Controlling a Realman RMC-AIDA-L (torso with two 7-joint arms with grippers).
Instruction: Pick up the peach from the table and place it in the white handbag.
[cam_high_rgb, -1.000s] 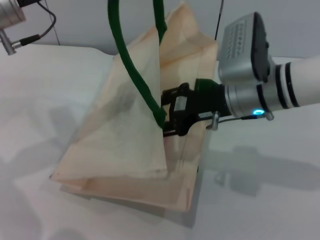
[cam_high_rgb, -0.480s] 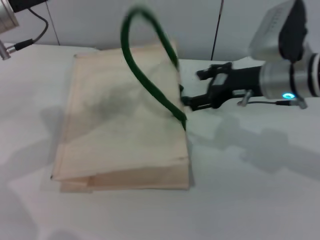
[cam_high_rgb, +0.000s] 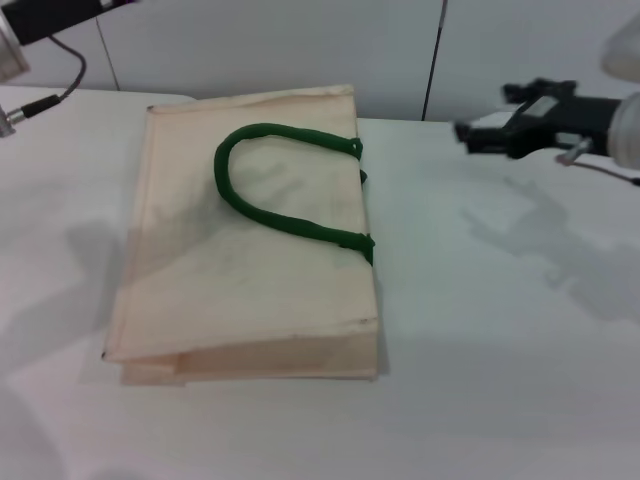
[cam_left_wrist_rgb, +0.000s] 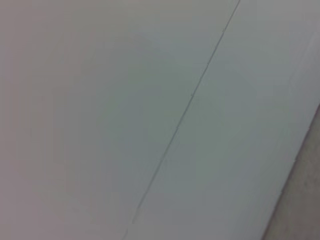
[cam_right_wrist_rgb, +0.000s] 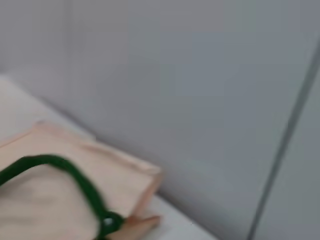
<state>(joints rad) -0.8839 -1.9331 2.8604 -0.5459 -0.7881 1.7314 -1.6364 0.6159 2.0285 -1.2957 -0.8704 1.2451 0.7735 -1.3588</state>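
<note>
On the white table (cam_high_rgb: 480, 330) the white handbag (cam_high_rgb: 250, 270) lies flat, right tool (cam_high_rgb: 500, 125) spread empty beside it

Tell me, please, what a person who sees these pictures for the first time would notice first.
The white handbag lies flat in the middle of the table, with its dark green handle curved on top of it. The right gripper hangs in the air to the bag's right, near the far edge, fingers open and holding nothing. No peach shows in any view.

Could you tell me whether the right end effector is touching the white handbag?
No, the right end effector hangs apart from the white handbag.
</note>
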